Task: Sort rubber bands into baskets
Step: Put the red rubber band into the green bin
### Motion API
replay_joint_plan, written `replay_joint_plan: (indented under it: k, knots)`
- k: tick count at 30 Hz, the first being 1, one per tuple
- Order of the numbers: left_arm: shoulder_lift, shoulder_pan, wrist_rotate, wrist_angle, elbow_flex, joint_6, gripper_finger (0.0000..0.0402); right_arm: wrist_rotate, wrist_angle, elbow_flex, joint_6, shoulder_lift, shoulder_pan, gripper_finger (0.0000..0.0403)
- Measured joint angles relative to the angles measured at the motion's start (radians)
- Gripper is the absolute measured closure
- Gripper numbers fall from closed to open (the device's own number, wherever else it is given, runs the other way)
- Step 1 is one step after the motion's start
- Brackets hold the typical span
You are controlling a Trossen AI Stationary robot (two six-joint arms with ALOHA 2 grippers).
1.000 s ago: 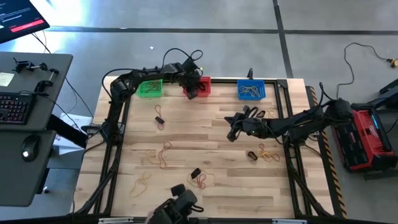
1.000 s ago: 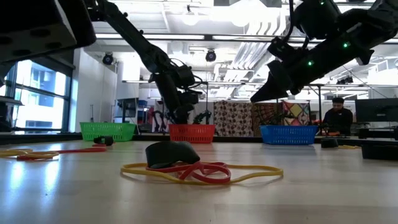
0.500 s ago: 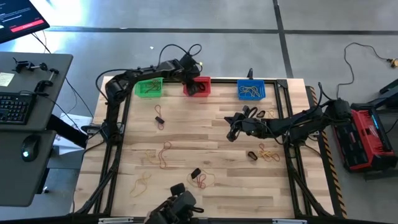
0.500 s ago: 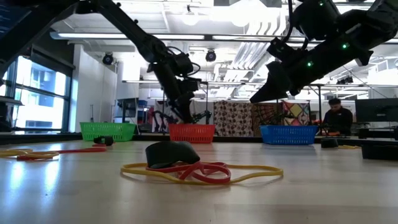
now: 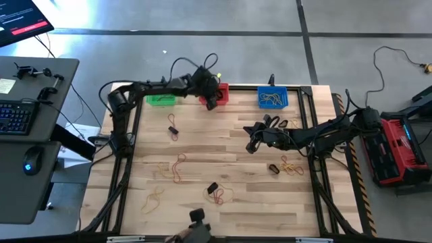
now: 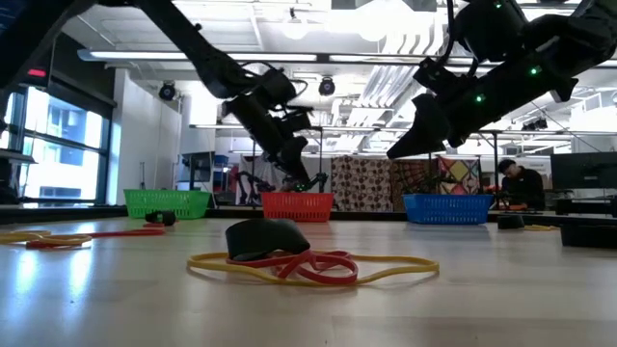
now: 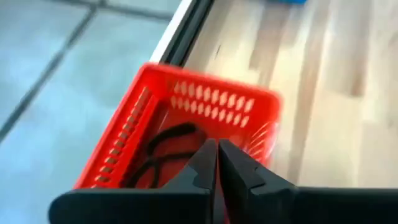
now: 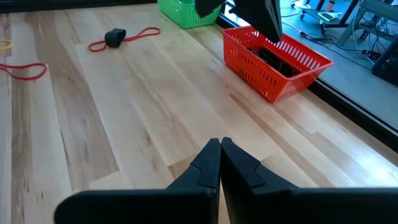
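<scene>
red basket (image 7: 186, 124) — under left gripper (image 7: 217, 163)

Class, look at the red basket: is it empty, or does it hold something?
Not empty. The red basket holds black rubber bands, seen through its open top.

The whole table (image 5: 223, 155) is seen from directly overhead in the high view. The low view is set at tabletop level, close to a tangle of rubber bands (image 6: 313, 265), and faces the three baskets along the far edge (room beyond). The left wrist view looks steeply down, at close range, into the red basket (image 7: 186, 134). The right wrist view looks across the boards; the red basket (image 8: 273, 59) is shared by all four views.
</scene>
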Motion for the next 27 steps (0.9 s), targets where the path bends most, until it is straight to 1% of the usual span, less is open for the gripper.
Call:
replay_joint_plan:
  k: [5, 10, 12, 14, 17, 19, 22, 24, 27]
  knots:
    - [-0.144, -0.042, -0.059, 0.296, -0.226, -0.050, 0.0388, 0.000, 0.000, 0.000, 0.000, 0.000, 0.007, 0.0403]
    - [-0.305, -0.106, -0.072, 0.471, -0.443, -0.089, 0.0397, -0.004, -0.023, 0.008, 0.018, 0.000, 0.020, 0.0403]
    - [-0.368, -0.137, -0.072, 0.537, -0.520, -0.104, 0.0400, -0.041, -0.085, 0.028, 0.027, -0.001, 0.039, 0.0403]
    - [-0.416, -0.173, -0.074, 0.601, -0.595, -0.121, 0.0401, -0.097, -0.192, 0.061, 0.063, -0.001, 0.059, 0.0403]
    - [-0.466, -0.229, -0.077, 0.702, -0.696, -0.148, 0.0401, -0.140, -0.422, 0.132, 0.193, -0.001, 0.096, 0.0403]
    - [-0.492, -0.265, -0.078, 0.775, -0.750, -0.161, 0.0401, -0.128, -0.600, 0.186, 0.303, -0.001, 0.126, 0.0403]
    - [-0.511, -0.320, -0.107, 0.852, -0.813, -0.168, 0.0401, -0.097, -0.854, 0.265, 0.469, -0.001, 0.177, 0.0401]
    - [-0.516, -0.353, -0.125, 0.884, -0.837, -0.158, 0.0401, -0.091, -0.979, 0.309, 0.553, -0.001, 0.207, 0.0397]
    - [-0.515, -0.392, -0.130, 0.888, -0.846, -0.136, 0.0401, -0.092, -1.113, 0.359, 0.668, -0.002, 0.251, 0.0386]
